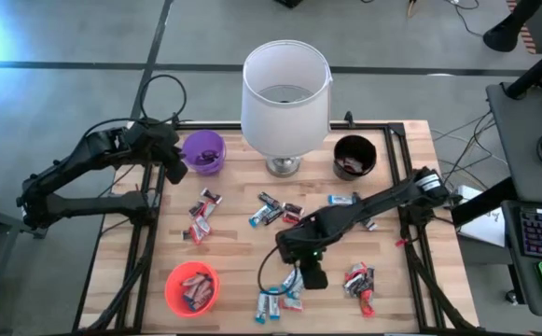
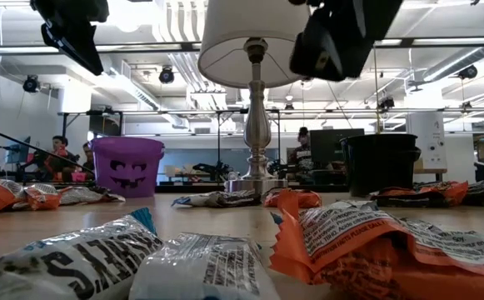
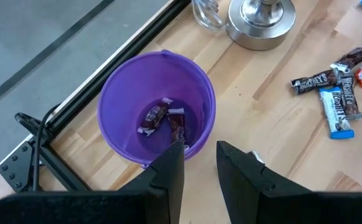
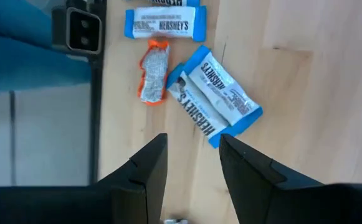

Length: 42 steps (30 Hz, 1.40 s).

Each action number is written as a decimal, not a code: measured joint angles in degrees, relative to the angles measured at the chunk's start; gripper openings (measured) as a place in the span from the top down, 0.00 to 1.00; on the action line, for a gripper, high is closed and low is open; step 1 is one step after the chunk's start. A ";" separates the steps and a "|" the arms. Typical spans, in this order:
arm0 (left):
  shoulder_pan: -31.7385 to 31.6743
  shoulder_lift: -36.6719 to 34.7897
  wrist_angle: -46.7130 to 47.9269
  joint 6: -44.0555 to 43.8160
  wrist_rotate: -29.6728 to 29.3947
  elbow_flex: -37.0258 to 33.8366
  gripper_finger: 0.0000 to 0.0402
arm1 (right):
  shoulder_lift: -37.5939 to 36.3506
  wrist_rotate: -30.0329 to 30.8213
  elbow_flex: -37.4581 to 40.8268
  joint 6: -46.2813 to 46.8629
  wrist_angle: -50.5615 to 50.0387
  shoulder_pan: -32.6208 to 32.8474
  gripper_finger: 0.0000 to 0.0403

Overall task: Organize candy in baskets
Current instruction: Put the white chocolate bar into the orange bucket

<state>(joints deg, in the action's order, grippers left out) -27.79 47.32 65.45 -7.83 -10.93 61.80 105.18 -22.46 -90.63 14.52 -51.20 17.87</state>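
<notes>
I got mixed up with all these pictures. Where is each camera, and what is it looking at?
High: above, looking straight down; table, both arms, lamp.
Low: at tabletop height, looking across candy to the purple bowl; arms hang above.
Left wrist: over the purple bowl; left claw, empty, in front.
Right wrist: over blue bars; right claw open, empty.
Shared: high also shows that bowl.

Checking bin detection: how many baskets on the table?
3. Purple basket at the back left beside the left pincer, black basket at the back right of the lamp, orange-red basket at the front left.
</notes>
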 joint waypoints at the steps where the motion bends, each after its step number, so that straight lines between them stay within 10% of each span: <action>1: 0.00 0.05 -0.01 0.01 0.01 0.00 0.81 | 0.47 0.07 0.00 -1.28 0.14 0.00 0.66; 42: 0.00 0.69 -0.28 -7.94 6.00 -0.02 0.81 | 10.21 4.52 2.77 -19.85 7.40 -0.02 0.66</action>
<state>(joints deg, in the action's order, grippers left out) -27.79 48.01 65.17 -15.77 -4.93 61.78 115.39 -17.93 -87.86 -5.33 -43.80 17.85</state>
